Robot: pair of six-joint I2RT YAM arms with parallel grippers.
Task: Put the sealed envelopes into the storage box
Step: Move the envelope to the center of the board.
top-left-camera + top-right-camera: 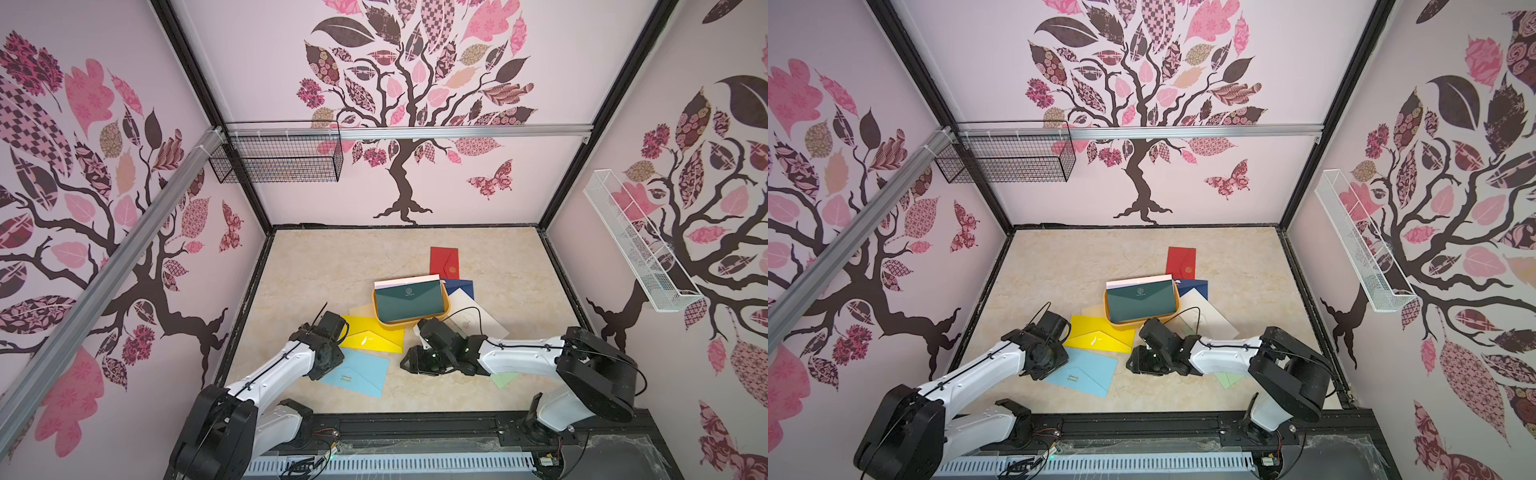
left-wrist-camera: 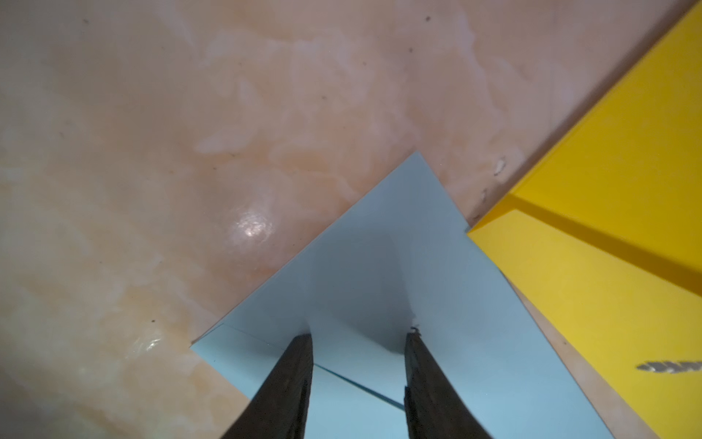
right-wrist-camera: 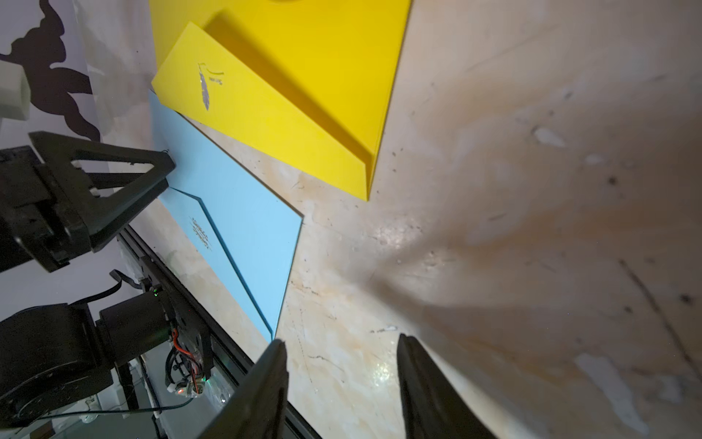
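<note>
Blue envelope (image 2: 437, 273) under my left gripper (image 2: 359, 336): jaws spread, nothing between them, tips at the paper near one corner; touching or just off, cannot tell. Yellow envelope (image 2: 607, 190) just beside, one corner lapping over the blue edge. My right gripper (image 3: 340, 340) spread too, empty, over bare table (image 3: 494, 190), near the blue envelope's other end. Box (image 1: 376, 308) mid-table in both top views, just beyond both grippers. Dark green envelope (image 1: 409, 301) on top inside it; pale envelope edges (image 1: 405, 281) show behind it at the far rim. Outside the box: red envelope (image 1: 444, 262) beyond it, navy envelope (image 1: 461, 286) and white envelope (image 1: 478, 316) on its right side, overlapping. Light green envelope (image 1: 505, 379) partly under my right arm.
</note>
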